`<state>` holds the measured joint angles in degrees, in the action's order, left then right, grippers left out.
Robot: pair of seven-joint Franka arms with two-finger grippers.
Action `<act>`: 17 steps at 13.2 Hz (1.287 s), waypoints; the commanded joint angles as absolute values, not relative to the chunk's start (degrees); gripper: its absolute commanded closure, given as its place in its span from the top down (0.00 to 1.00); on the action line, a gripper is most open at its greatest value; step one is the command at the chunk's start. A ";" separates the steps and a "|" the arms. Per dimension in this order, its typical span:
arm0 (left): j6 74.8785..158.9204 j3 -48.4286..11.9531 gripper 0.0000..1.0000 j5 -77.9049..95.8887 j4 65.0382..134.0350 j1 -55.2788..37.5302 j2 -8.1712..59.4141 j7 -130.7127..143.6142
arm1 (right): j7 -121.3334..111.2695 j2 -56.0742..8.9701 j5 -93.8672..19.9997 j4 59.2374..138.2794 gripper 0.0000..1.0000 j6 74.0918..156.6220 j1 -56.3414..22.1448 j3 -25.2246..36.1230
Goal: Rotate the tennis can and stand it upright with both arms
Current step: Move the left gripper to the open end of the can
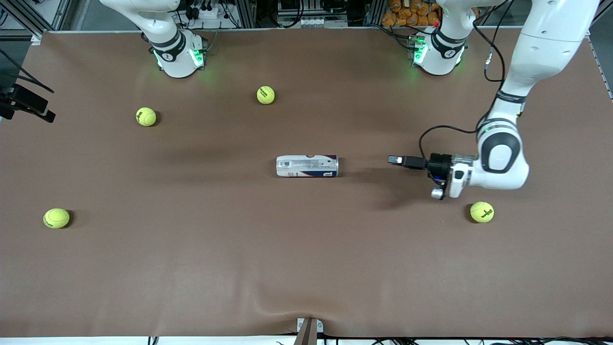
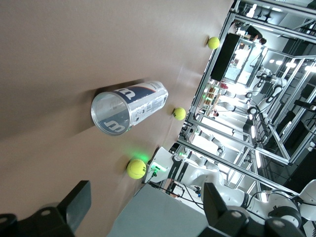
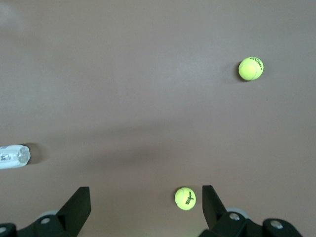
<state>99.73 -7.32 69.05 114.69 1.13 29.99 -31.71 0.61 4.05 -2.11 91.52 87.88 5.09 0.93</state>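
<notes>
Left end effector (image 1: 393,160) hovers low over table (image 1: 306,268), turned sideways, fingers (image 2: 79,202) spread wide, empty, aimed at can's open mouth. Can (image 1: 307,166) lies on its side mid-table, well apart from it. Ball (image 1: 482,212) sits near left wrist, nearer camera. Right end effector (image 3: 145,207) high over table, fingers wide, empty; its arm waits. Other balls (image 1: 146,116) scattered.

Brown table (image 1: 191,268), aluminium frame racks (image 2: 256,113), bright lights
</notes>
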 commanded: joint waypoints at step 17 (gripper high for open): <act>114.87 -9.49 1.00 94.47 119.71 -11.60 35.41 -49.92 | -6.33 6.50 1.23 94.66 1.00 88.86 4.04 -1.14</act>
<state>113.78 -9.34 92.26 120.34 -10.97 34.44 -48.57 -5.89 4.97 0.43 93.63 88.55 4.22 -1.08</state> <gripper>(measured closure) 0.000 0.000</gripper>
